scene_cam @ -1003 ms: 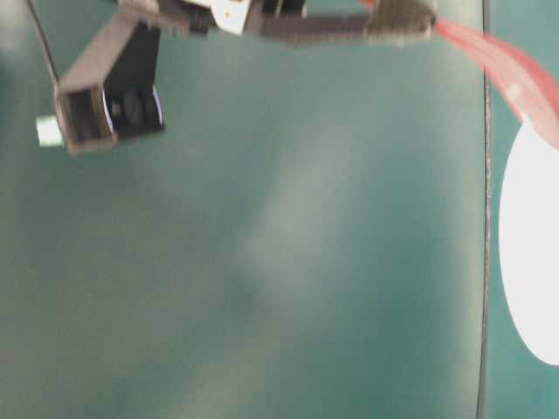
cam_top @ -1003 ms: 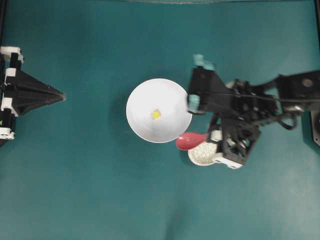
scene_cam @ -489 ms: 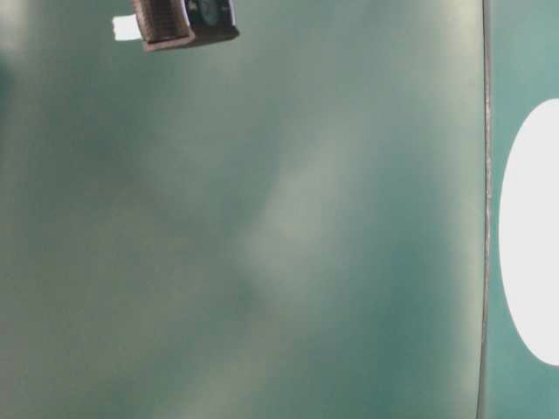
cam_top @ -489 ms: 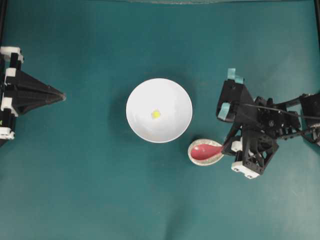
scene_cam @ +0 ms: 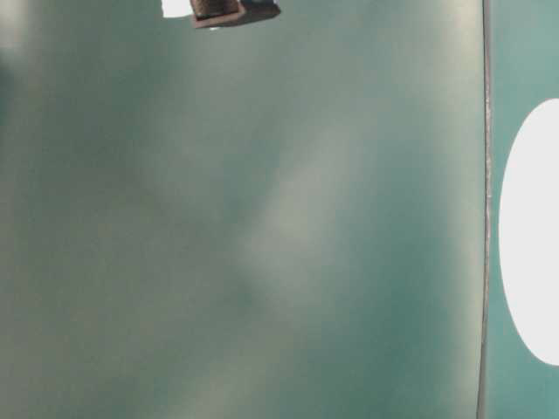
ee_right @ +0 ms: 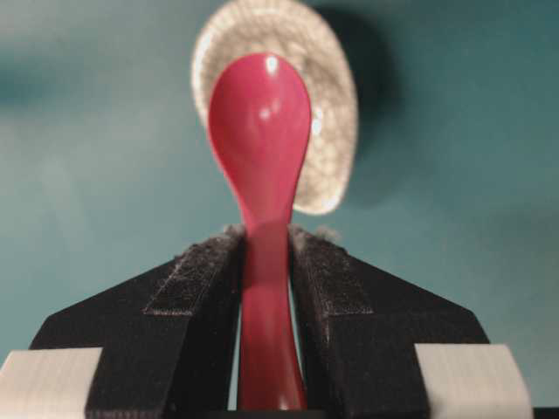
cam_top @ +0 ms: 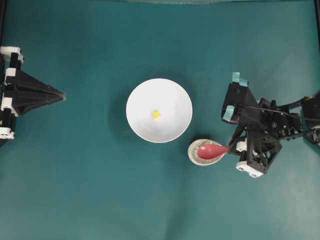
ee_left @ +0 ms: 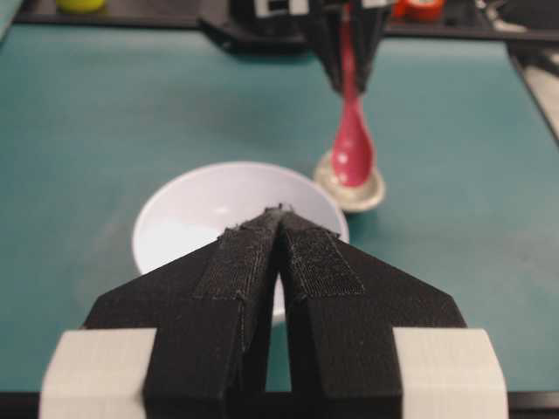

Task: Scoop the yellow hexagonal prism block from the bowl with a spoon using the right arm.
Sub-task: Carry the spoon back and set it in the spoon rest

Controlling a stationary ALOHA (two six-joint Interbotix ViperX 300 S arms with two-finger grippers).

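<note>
The tiny yellow hexagonal prism block (cam_top: 156, 114) lies inside the white bowl (cam_top: 175, 95) at mid-table, apart from the spoon. My right gripper (cam_top: 232, 147) is shut on the straight handle of the pink-red spoon (cam_top: 210, 150). In the right wrist view the spoon (ee_right: 262, 131) sticks out from between the closed pads of the right gripper (ee_right: 266, 237), its empty scoop over a speckled spoon rest (ee_right: 327, 131). I cannot tell whether the scoop touches the rest. My left gripper (cam_top: 62, 95) is shut and empty at the far left, pointing at the bowl (ee_left: 188, 205).
The speckled off-white spoon rest (cam_top: 194, 154) sits just right of the bowl's lower right edge. The table-level view shows only blurred teal surface, the bowl's side (scene_cam: 528, 236) and a bit of the arm (scene_cam: 218, 9) at the top edge.
The right arm has pulled back to the right, away from the bowl's rim, carrying the spoon. The scoop now hangs over the spoon rest. The left arm has not moved.
</note>
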